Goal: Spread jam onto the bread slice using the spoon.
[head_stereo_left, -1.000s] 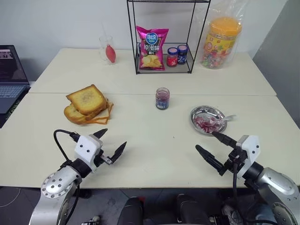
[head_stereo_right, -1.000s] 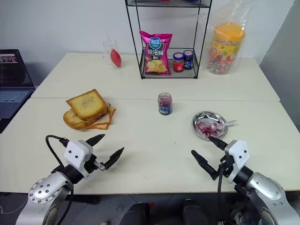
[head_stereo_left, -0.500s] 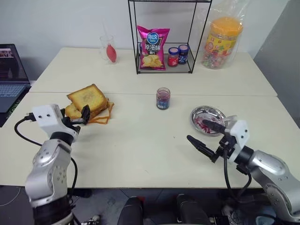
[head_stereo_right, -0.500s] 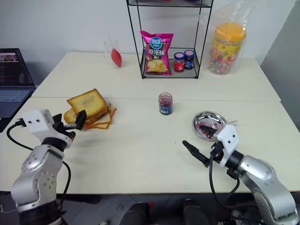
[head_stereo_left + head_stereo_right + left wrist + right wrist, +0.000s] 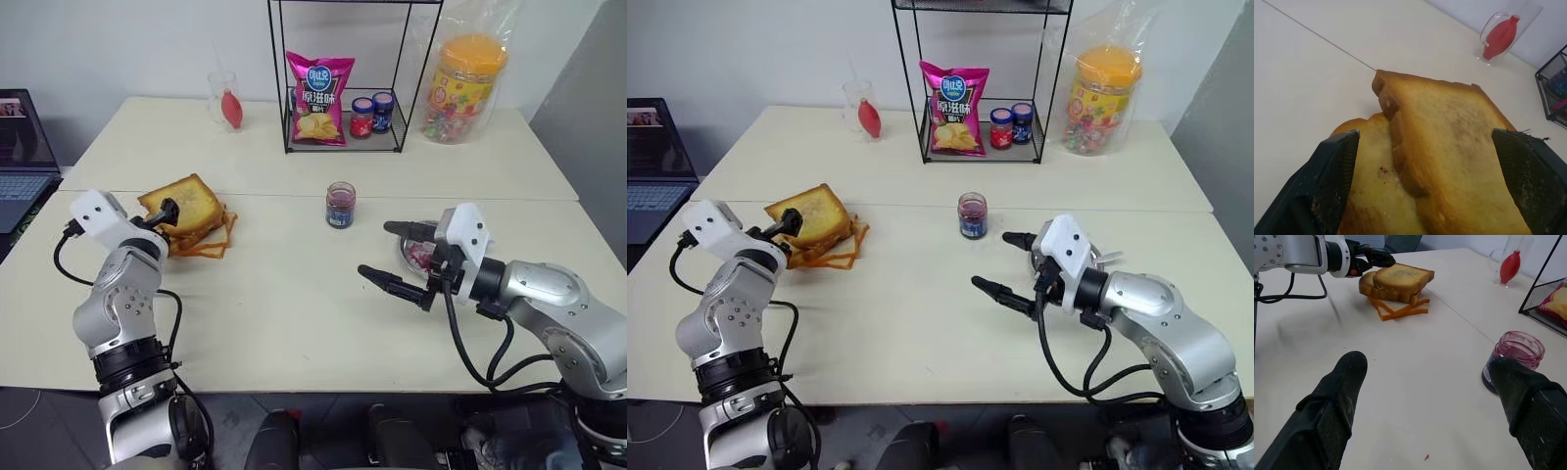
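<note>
A stack of toast lies at the table's left. My left gripper is open and level at the stack, and in the left wrist view its fingers straddle the top slice without gripping it. A single bread slice apart from the stack is out of view. Red jam lies in the round metal dish, which is largely hidden behind my open, empty right gripper. The spoon's handle pokes out past that gripper's housing. An open glass jam jar stands mid-table.
At the back stands a wire rack holding a pink chip bag and red- and blue-lidded jars. A glass with a red object is back left, a candy jar back right, and a laptop off the left edge.
My left gripper swung up from the table's near edge to the toast stack and rolled level. My right gripper rose and moved left in front of the dish. Both stayed open.
</note>
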Robot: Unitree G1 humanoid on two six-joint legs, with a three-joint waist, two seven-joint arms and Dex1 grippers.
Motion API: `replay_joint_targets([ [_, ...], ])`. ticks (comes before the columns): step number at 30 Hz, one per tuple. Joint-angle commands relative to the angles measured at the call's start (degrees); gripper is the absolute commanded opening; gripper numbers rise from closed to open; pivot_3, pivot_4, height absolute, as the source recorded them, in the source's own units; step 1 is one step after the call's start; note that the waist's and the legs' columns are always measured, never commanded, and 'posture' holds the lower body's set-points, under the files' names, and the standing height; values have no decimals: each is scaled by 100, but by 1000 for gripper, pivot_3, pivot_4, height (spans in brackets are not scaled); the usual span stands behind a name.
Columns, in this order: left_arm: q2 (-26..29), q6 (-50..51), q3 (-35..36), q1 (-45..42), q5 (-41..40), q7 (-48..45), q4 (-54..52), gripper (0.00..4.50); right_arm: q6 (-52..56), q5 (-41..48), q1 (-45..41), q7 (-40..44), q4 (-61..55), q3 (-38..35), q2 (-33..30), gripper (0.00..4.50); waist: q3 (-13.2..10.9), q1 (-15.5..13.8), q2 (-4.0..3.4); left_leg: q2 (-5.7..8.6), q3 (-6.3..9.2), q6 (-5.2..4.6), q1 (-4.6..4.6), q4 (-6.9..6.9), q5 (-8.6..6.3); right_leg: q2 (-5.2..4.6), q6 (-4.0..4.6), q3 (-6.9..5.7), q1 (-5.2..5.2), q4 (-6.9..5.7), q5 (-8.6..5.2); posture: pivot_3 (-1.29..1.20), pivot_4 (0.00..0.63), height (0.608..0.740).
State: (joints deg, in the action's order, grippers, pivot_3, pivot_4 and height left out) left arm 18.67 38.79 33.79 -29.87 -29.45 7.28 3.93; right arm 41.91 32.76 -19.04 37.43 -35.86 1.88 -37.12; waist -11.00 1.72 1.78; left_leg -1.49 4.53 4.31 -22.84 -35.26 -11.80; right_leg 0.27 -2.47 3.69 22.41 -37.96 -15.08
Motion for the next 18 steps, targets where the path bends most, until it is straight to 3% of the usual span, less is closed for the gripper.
replay_joint_targets([
  [1,-43,208,124,-291,-243,201,-44,4500,1,119,-194,76,-105,-77,-33,4437,0,0,0,0,0,0,0,-1,0,0,0,-1,0,-1,1,0,150,740],
  [3,-76,339,188,-420,-320,349,12,4500,27,149,-228,88,-113,-85,-35,4437,0,0,0,0,0,0,1,-3,1,0,-3,-1,-1,-2,3,0,150,740],
  [7,-42,597,97,-613,-332,461,72,3981,79,197,-270,103,-131,-108,-47,4500,0,4,1,1,-1,0,-1,-11,0,1,-5,1,-2,-1,5,0,150,740],
  [18,-82,994,421,-982,-278,1068,629,1813,211,310,-355,65,-235,-190,-104,4500,0,3,1,1,0,0,-1,-16,0,1,-8,1,-3,-3,6,0,150,740],
])
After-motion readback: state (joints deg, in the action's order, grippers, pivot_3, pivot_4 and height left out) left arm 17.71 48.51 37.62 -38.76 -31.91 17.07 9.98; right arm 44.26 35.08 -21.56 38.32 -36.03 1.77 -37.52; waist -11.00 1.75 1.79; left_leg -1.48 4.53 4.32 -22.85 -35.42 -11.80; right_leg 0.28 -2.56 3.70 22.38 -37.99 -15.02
